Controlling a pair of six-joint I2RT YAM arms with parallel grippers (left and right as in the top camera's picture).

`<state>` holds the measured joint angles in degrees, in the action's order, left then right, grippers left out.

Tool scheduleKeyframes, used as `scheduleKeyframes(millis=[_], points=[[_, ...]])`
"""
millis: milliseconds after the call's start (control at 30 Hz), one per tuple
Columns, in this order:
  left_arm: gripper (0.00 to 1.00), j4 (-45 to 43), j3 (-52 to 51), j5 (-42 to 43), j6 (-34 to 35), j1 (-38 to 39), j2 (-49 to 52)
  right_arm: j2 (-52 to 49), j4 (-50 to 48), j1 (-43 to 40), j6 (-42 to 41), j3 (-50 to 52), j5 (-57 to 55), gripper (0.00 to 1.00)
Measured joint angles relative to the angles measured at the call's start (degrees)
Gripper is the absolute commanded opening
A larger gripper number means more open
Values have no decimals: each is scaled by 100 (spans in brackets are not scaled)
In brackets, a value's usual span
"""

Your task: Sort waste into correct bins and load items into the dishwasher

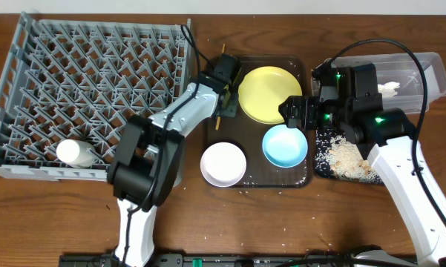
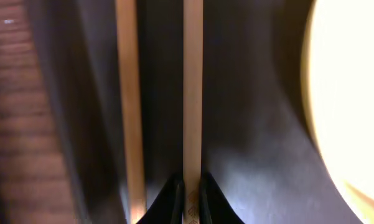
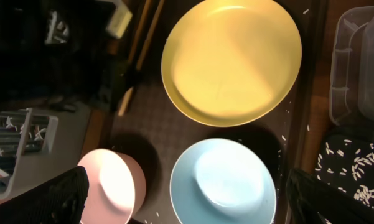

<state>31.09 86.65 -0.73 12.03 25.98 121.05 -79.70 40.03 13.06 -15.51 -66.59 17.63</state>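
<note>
Left wrist: my left gripper [image 2: 191, 202] pinches one chopstick [image 2: 193, 93], fingertips [image 2: 170, 200] pressed to both its sides (its twin [image 2: 129, 112] lies just beside), on the brown tray [image 2: 249, 124] by the yellow plate [image 2: 355, 93]. My right gripper [image 3: 194, 200] hangs spread wide above the blue bowl [image 3: 224, 180].

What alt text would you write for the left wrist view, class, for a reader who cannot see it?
The left gripper pinches a chopstick, seen against the dark brown tray. A second chopstick lies parallel beside it, and the yellow plate shows at the frame's right edge.
</note>
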Motion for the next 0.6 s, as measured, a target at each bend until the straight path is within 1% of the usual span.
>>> scheduleKeyframes(millis=[67,167,233,333,433,600], points=[[8,59,0,13,17,0,-321,0,0,0,0,0,0,99],[8,192,0,20,20,-7,-1071,0,0,0,0,0,0,99],[8,393,9,2,20,-31,-1620,0,0,0,0,0,0,99],[8,850,61,-254,17,-131,-2212,0,0,0,0,0,0,99],[8,1217,76,-667,-48,-345,-2400,0,0,0,0,0,0,99],[8,1281,-92,-1001,-197,-804,-2177,0,0,0,0,0,2,99]])
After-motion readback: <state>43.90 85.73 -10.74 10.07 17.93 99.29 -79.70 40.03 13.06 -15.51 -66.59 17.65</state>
